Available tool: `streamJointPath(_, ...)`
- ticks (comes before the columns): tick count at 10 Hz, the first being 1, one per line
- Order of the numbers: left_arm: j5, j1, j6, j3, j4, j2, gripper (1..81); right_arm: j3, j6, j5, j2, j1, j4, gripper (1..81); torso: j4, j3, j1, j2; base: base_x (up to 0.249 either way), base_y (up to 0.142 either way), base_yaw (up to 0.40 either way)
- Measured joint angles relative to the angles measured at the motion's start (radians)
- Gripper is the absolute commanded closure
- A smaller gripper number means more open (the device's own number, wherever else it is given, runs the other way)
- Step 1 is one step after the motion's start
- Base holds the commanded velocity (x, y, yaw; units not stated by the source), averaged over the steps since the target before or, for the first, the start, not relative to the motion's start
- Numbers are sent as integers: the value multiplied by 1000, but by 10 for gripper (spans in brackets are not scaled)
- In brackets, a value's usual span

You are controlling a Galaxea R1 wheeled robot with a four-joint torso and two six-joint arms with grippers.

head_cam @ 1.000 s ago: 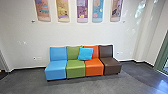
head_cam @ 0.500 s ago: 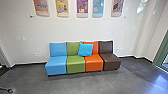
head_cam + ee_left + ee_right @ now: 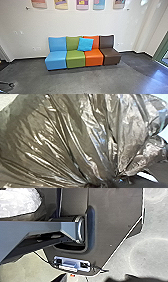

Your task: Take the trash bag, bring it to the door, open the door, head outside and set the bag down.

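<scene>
At the robot's left arm is the trash bag, dark, thin and glossy. Its long folds fan out from one tight gather, the body swelling away from the left end effector. The folds run from that gather toward the body, but the bag's outline is cut off, so its full long axis and its far end cannot be made out. The gather itself is dark and hard to read. The left end effector is drawn narrow about this bunched film and holds the bag by it.

In the room, a dark foot stands on the floor near its left edge, cut off. Farther back, against the wall, a row of seats runs from left to right: blue seat, green seat, orange seat and brown seat. A bright blue cushion leans, tilted, across the backs of the green and orange ones. Posters hang above, their upper parts cut off. At the floor's right edge is a green frame, partly seen.

At the right arm, a pale crinkled mass is cut off and cannot be identified. How wide the right end effector stands, or what it holds, cannot be told.
</scene>
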Motion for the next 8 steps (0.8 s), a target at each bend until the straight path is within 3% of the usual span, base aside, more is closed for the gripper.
streamJointPath(3,6,3,0,-20,0,11,811,-62,0,7,33,6,-8,10,0,7,-3,0,0,0,0)
streamJointPath(7,30,15,0,-81,4,31,811,-112,-1,1,74,-10,-11,10,0,106,-4,-1,0,0,0)
streamJointPath(8,30,16,0,-82,6,31,811,-114,-1,2,73,-10,-12,10,0,113,-5,-2,0,0,0)
